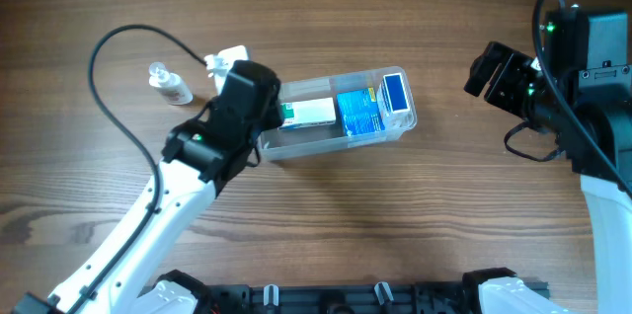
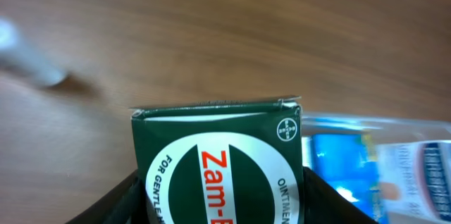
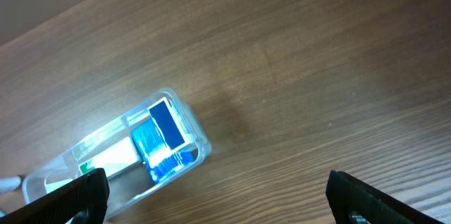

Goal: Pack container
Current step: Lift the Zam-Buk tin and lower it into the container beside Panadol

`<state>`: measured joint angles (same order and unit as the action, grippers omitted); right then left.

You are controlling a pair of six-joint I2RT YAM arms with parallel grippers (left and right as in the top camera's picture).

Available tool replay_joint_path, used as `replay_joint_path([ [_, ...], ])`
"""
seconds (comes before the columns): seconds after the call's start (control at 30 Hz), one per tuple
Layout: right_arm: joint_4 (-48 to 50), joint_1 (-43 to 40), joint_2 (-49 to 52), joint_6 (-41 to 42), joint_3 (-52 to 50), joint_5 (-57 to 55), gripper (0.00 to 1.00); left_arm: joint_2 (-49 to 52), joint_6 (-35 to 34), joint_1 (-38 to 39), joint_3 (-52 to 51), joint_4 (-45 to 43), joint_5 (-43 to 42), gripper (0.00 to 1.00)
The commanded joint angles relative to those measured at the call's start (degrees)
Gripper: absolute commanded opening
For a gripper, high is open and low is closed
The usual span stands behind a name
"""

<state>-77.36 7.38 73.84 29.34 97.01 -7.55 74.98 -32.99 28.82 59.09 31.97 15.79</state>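
desk point(image 1: 425, 205): brown wood grain, carrying everything.
bottle point(image 1: 170, 84): small and white with a clear top, on the desk at far left, apart from the container point(image 1: 326, 148).
white thing point(image 1: 227, 58): small, just right of the bottle, partly hidden; what it is cannot be told.
green box point(image 2: 218, 160): dark green, white oval, red "Zam-" lettering; at the container's left end.
blue box point(image 1: 360, 115): shiny, in the container's middle, just beside a white box with a green end.
dark-blue box point(image 1: 394, 91): white-edged, at the container's right end, just beside the blue box.

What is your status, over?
Left end effector shut on Zam-Buk box, at container. Right end effector open, well clear. Blue boxes inside; nothing blocking.
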Motion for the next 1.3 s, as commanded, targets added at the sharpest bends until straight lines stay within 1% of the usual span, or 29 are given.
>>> replay_joint_path([
  [0.0, 0.00, -0.22, 0.22, 0.66, 0.76, -0.15, 1.00, 3.37, 1.73, 2.71, 0.15, -4.35, -0.59, 0.54],
  [0.1, 0.00, -0.22, 0.22, 0.66, 0.76, -0.15, 1.00, 7.34, 1.73, 3.85, 0.15, -7.91, -1.18, 0.54],
  [0.33, 0.02, -0.22, 0.22, 0.68, 0.76, -0.15, 1.00, 16.41, 1.73, 4.09, 0.15, -14.95, -6.03, 0.53],
  [0.53, 0.02, -0.22, 0.22, 0.66, 0.76, -0.15, 1.00, 20.92, 3.06, 4.09, 0.15, -16.11, -6.38, 0.55],
  [0.7, 0.00, -0.22, 0.22, 0.66, 0.76, -0.15, 1.00, 23.34, 3.26, 4.11, 0.15, -16.79, -9.27, 0.55],
  [1.07, 0.00, -0.22, 0.22, 0.68, 0.76, -0.15, 1.00, 23.71, 4.31, 7.10, 0.15, -16.22, -9.31, 0.56],
  [1.17, 0.00, -0.22, 0.22, 0.68, 0.76, -0.15, 1.00, 24.06, 4.44, 6.91, 0.15, -16.72, -7.69, 0.60],
  [1.27, 0.00, -0.22, 0.22, 0.66, 0.76, -0.15, 1.00, 24.85, 8.15, 6.93, 0.15, -17.68, -7.82, 0.63],
])
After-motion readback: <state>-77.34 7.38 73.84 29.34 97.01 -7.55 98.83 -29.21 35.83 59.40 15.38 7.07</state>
